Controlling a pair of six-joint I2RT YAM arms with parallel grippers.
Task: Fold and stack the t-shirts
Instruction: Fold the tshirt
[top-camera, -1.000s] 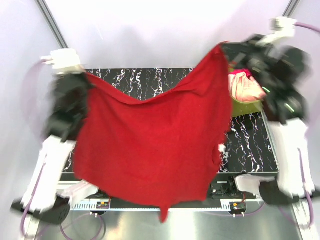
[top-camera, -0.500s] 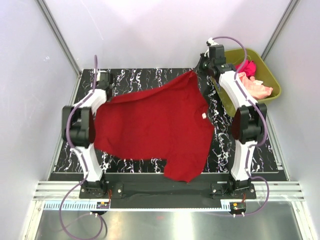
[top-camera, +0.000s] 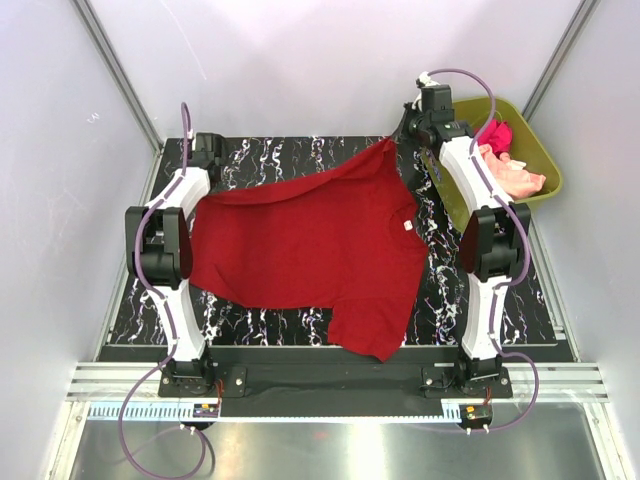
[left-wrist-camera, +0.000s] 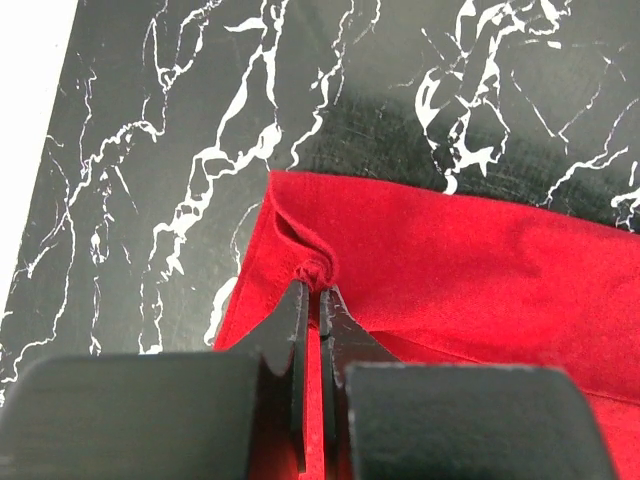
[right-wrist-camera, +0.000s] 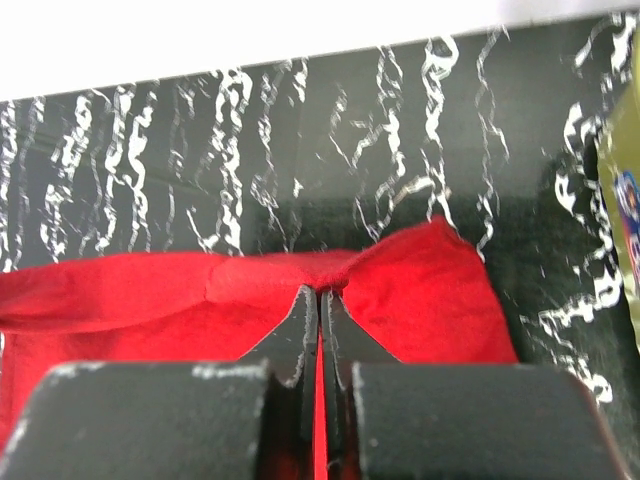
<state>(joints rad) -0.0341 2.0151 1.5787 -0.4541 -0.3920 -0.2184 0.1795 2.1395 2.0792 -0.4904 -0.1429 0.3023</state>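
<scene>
Marble table (top-camera: 270, 155) | red t-shirt (top-camera: 300, 240) in both jaws | pink shirt (top-camera: 500, 133) half-hidden, tub (top-camera: 545, 150)

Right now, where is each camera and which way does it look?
Top external: above and behind both arms, looking down on them, the black marbled table and the deep red cloth t-shirt.
Left wrist: on the left arm, looking along the left gripper, shut on the shirt's edge.
Right wrist: on the right arm, looking along the right gripper, shut on another edge.
All share the shirt.
</scene>
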